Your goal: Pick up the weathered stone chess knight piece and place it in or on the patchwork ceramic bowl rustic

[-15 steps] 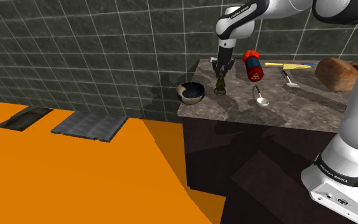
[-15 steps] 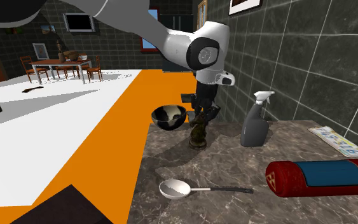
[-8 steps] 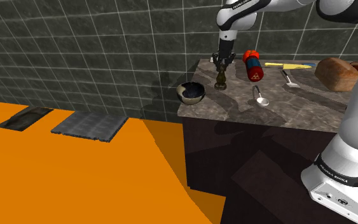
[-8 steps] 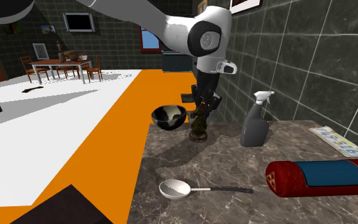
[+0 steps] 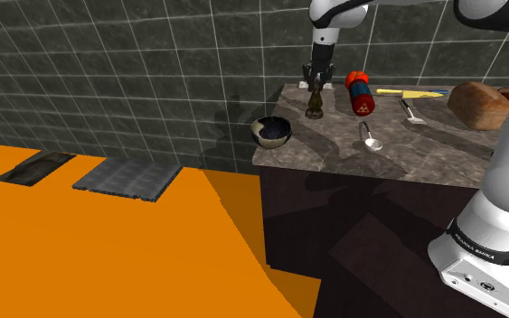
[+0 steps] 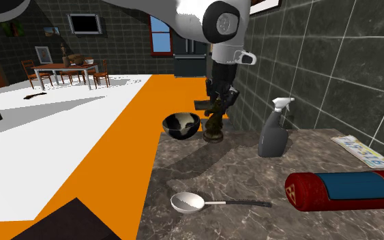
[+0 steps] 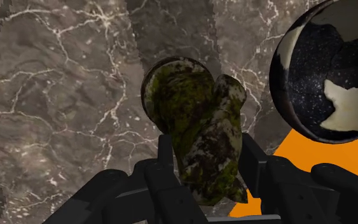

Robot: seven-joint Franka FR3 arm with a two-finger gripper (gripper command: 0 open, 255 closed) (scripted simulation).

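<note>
Above the counter (image 6: 252,178), the knight (image 6: 214,129) is clasped between the gripper's (image 6: 217,109) fingers, clear of the surface for carrying to the nearby bowl (image 6: 181,125).

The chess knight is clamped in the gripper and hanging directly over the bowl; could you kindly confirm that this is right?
Not quite. The chess knight is clamped in the gripper, but it hangs over the marble counter beside the bowl, not directly over it. The wrist view shows this.
</note>
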